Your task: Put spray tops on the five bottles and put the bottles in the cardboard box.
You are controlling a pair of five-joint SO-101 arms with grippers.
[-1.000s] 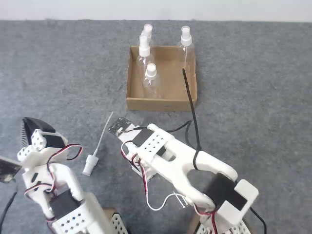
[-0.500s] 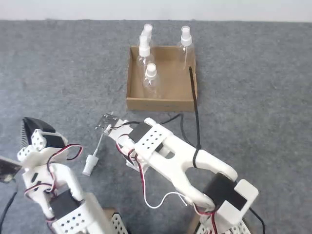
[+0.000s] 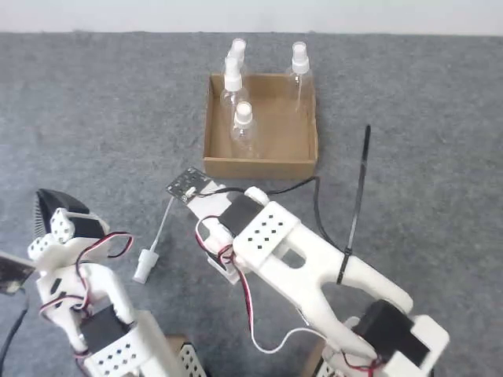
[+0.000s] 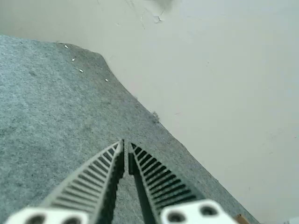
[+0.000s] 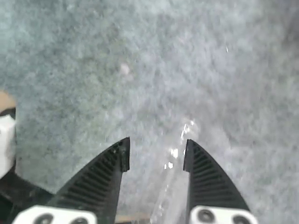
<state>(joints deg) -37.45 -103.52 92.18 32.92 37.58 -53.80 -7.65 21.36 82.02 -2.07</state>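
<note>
The cardboard box [image 3: 261, 161] stands at the far middle of the carpet. Several clear bottles with white spray tops are there: one [image 3: 244, 127] stands inside, another [image 3: 233, 82] at its back left corner, and two [image 3: 299, 63] by the back rim. A loose spray top [image 3: 145, 264] with a long tube lies on the carpet between the arms. My right gripper [image 5: 156, 145] points down, closed on a clear bottle [image 5: 174, 186] held just off the carpet. My left gripper [image 4: 125, 148] is shut on nothing, raised at the near left [image 3: 45, 210].
Grey carpet covers the table, with a pale wall [image 4: 224, 84] beyond its edge. The right arm's white body [image 3: 299, 259] and its black cable [image 3: 357, 188] cross the near middle, just in front of the box.
The right arm has shifted: its wrist swung left and then back, its base end moved right, and the black cable swung right, off the box. The left arm has stayed still.
</note>
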